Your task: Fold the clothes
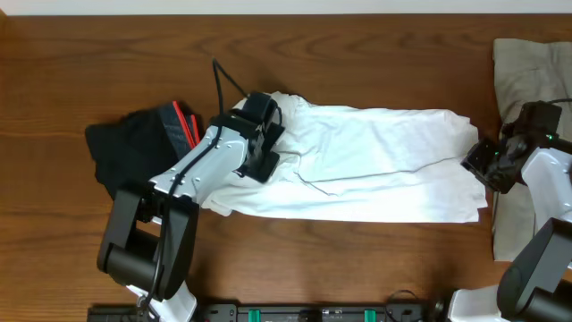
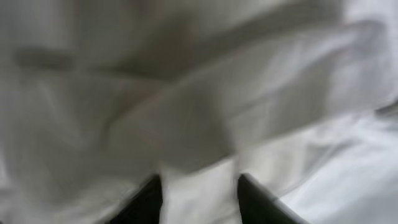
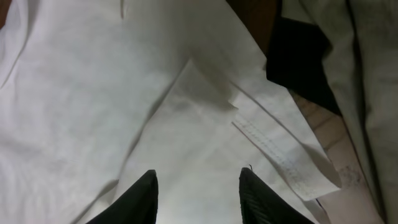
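The white T-shirt [image 1: 375, 165] lies spread lengthwise across the middle of the table, wrinkled, with a fold line along it. My left gripper [image 1: 264, 164] is down on its left end; the blurred left wrist view shows its fingers [image 2: 200, 180] apart with a ridge of white cloth [image 2: 186, 93] between them. My right gripper [image 1: 478, 163] is at the shirt's right edge; its fingers [image 3: 198, 174] are open over flat white cloth [image 3: 93, 93], next to a stitched hem [image 3: 280, 155]. Black shorts [image 1: 134, 148] with a red waistband lie at the left.
A khaki-grey garment [image 1: 532, 72] lies at the far right, partly under my right arm, and shows in the right wrist view [image 3: 367, 62]. A dark patch [image 3: 298, 56] lies between it and the shirt. A black cable [image 1: 223, 80] runs behind my left wrist.
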Robot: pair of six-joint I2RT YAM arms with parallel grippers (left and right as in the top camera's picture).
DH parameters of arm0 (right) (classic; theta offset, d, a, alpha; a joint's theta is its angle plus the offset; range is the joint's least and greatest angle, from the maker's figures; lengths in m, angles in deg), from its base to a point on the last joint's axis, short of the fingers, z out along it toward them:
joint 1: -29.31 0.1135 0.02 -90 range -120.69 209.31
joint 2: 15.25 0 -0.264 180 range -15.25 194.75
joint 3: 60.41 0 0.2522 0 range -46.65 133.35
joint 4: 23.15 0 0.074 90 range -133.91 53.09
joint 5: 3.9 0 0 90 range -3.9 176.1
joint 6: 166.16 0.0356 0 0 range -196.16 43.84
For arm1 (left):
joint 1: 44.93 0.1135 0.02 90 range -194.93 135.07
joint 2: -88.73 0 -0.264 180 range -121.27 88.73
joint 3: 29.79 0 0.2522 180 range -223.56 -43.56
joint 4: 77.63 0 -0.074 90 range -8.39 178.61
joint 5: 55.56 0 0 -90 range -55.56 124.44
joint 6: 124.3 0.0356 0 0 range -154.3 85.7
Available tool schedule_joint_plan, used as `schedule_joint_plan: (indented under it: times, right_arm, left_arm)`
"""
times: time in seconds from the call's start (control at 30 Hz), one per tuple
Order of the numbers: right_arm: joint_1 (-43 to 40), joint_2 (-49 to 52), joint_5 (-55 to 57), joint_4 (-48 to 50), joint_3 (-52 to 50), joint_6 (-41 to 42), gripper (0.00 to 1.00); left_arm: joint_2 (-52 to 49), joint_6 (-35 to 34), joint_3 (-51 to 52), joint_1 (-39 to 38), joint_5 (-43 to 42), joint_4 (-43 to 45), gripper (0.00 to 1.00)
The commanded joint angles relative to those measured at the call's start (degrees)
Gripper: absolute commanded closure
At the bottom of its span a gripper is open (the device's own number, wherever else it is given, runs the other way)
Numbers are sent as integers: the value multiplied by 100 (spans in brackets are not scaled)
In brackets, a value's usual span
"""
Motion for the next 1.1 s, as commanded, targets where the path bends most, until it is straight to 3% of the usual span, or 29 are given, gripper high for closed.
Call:
schedule_joint_plan:
  times: [0.0,0.3,0.53,0.87,1.07]
  right_arm:
    - [63,17,20,-24,94,-4,59]
    - [63,17,190,-79,94,-4,58]
    - [63,17,190,-79,94,-4,59]
    - [63,17,192,-81,94,-4,58]
    - [63,17,195,-81,94,-4,58]
  left_arm:
    - [52,122,28,0,50,63,94]
    - [46,-542,109,-9,28,-428,94]
    - [7,-540,748,-7,70,667,94]
    - [7,-608,743,-7,105,1705,94]
    - [7,-608,739,0,645,2562,94]
